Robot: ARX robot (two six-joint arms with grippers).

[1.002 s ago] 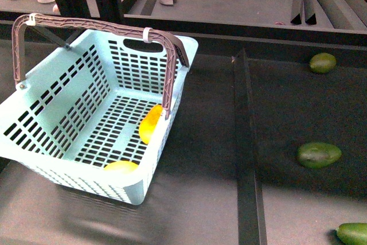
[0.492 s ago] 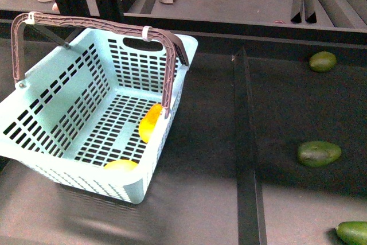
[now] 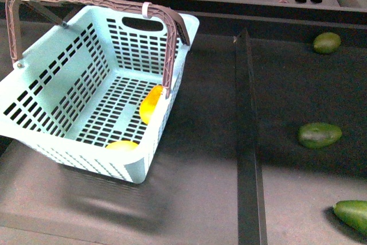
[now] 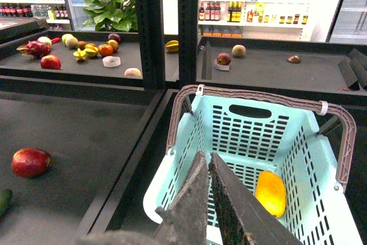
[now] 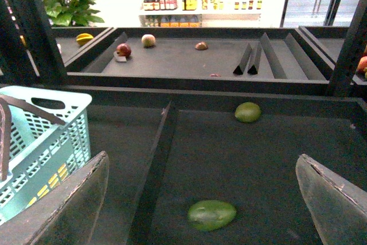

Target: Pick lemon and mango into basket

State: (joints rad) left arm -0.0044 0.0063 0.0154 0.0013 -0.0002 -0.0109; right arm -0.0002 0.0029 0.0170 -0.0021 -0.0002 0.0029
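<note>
Basket [image 3: 69, 78] and fruit bear no legible writing

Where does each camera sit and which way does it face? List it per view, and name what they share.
Front view: on the body, looking down at the basket holding the mango and lemon; no arm shows.
Left wrist view: above the basket; the left gripper is shut.
Right wrist view: facing the shelves and an avocado; the right gripper is open.
Shared: the basket.
</note>
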